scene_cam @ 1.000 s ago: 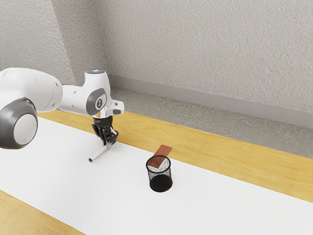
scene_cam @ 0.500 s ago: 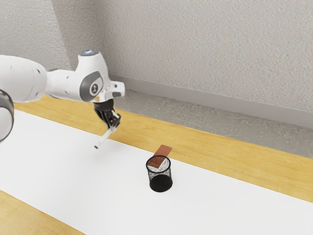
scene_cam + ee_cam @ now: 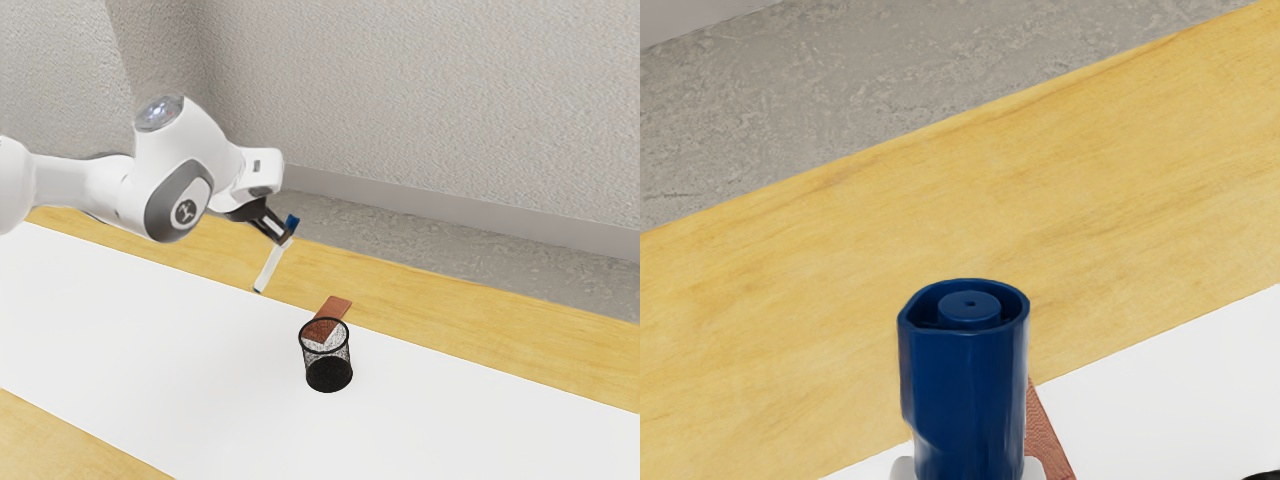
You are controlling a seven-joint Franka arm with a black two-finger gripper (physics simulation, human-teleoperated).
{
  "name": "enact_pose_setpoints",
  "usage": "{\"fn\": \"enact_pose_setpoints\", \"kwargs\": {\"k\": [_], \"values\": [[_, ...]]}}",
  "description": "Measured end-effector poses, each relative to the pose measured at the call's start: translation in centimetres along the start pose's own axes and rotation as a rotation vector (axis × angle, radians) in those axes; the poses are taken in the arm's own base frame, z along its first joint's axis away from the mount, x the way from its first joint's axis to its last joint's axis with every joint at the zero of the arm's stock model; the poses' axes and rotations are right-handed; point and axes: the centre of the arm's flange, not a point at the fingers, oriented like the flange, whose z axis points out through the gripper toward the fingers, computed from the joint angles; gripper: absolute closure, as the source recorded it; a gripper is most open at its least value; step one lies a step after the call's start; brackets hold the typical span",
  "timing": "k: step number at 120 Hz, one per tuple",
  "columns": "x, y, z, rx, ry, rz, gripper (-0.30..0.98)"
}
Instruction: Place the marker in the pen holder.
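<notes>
In the exterior view my gripper (image 3: 284, 237) is shut on the marker (image 3: 269, 268) near its blue-capped end and holds it in the air. The marker leans steeply, blue cap up and its other end down. The black mesh pen holder (image 3: 328, 372) stands upright on the white surface, lower and toward the exterior view's right of the marker. In the wrist view the marker's blue cap (image 3: 965, 400) is large and close; a dark edge of the pen holder (image 3: 1265, 476) appears at the corner.
A flat reddish-brown piece (image 3: 337, 306) lies just behind the pen holder, partly seen through its mesh; the wrist view has this brown piece (image 3: 1044, 440) beside the cap. The white strip (image 3: 450, 410) runs along the wooden table (image 3: 480, 305).
My hand has risen, tilted and moved toward the exterior view's right, carrying the marker up off the white surface. The marker now stands steeper. The pen holder has stayed put.
</notes>
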Motion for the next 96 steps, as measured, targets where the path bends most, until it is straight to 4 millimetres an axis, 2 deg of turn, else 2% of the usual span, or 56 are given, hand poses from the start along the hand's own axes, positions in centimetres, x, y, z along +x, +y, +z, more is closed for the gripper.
{"fn": "enact_pose_setpoints", "kwargs": {"k": [16, 31, 40, 49, 68, 96], "values": [[0.7, 4.0, 0.6, -0.033, 0.047, 0.046, 0.72], [1.1, 7.8, 2.0, -0.078, 0.065, 0.085, 0.72], [1.3, 9.3, 2.3, -0.094, 0.076, 0.100, 0.72], [1.3, 9.3, 2.7, -0.095, 0.082, 0.096, 0.72], [0.4, 7.5, 4.6, -0.092, 0.063, 0.062, 0.73], [0.0, 8.5, 6.4, -0.113, 0.046, 0.071, 0.73]]}}
